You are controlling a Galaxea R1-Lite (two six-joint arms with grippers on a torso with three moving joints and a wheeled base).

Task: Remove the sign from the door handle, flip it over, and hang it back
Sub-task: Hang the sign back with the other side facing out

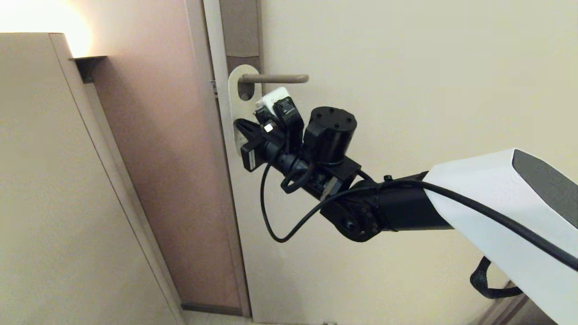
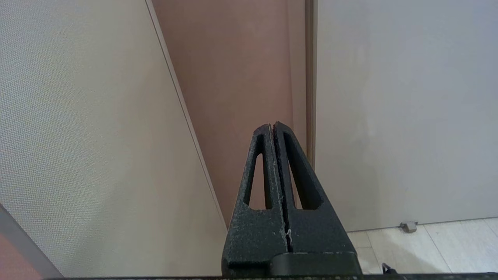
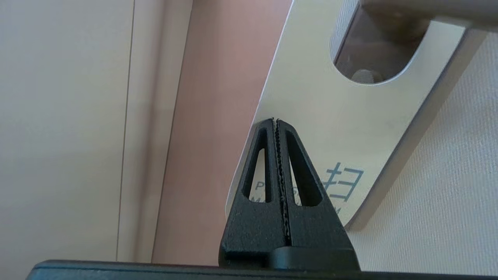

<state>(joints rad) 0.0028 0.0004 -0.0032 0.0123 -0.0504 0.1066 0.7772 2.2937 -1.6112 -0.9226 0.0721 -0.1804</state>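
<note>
Right, the flat white oblong sign with blue lettering and a round hole (image 1: 236, 97) hangs on the slim beige-bronze lever of the door handle (image 1: 275, 78), white face out, its long axis running straight down the door edge from twelve to six o'clock. Up comes the right gripper (image 1: 240, 127), black fingers pressed flat together, nothing between them, tips sitting against the lower half of the sign. From the right wrist view the closed fingertips (image 3: 277, 123) lie in front of the white face near its outer edge, the hole and lever off at about one o'clock from the tips. So the sign lies dead ahead of this claw and just above it; my read is the jaws must part before any pinch on that lower edge. Left gripper (image 2: 274, 128) is parked low by the wall, shut and empty, well away from the handle
</note>
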